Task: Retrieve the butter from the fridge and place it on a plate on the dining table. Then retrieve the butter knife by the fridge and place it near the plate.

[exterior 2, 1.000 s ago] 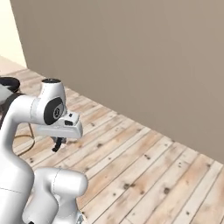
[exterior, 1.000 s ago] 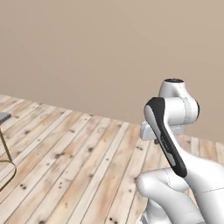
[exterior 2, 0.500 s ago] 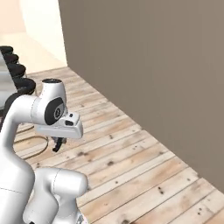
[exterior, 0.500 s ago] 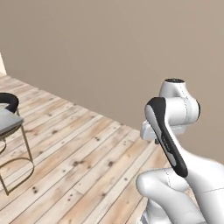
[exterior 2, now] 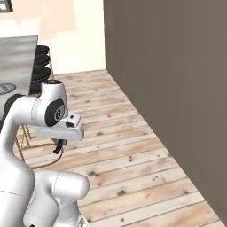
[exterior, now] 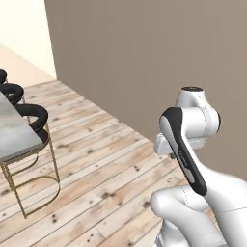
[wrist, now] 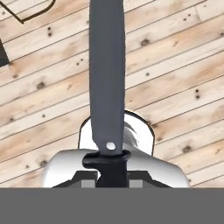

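While the arm stands folded up over its base, the gripper [exterior 2: 57,148] hangs just below the white hand and is clamped tight on the butter knife [wrist: 107,78]. From the hand's own camera the black handle sits pinched at the bottom, between the fingers, and the long grey blade runs straight away from the hand, with a small pale rivet where blade meets handle. Under the blade lies nothing but floor: the knife is carried in the air over pale wooden planks [wrist: 175,65], with a bit of the robot's own white body beneath it.

From the right side camera the gripper shows as a small dark tip pointing down, under the boxy hand. In the left side camera the hand is mostly tucked behind the arm's dark-striped link, so I can't make out the fingers there.

Further out, the dining table [exterior: 14,135] with its grey marbled top comes in at the left edge of the left camera, well apart from the arm. Black-seated stools [exterior: 36,118] on thin gold frames stand tucked against its right side. In the right camera the same table [exterior 2: 17,57] stretches away at the upper left, and something round and pale sits on it at the very left edge, too cut off to name. A plain brown-grey wall [exterior 2: 177,80] runs along the right of the floor.
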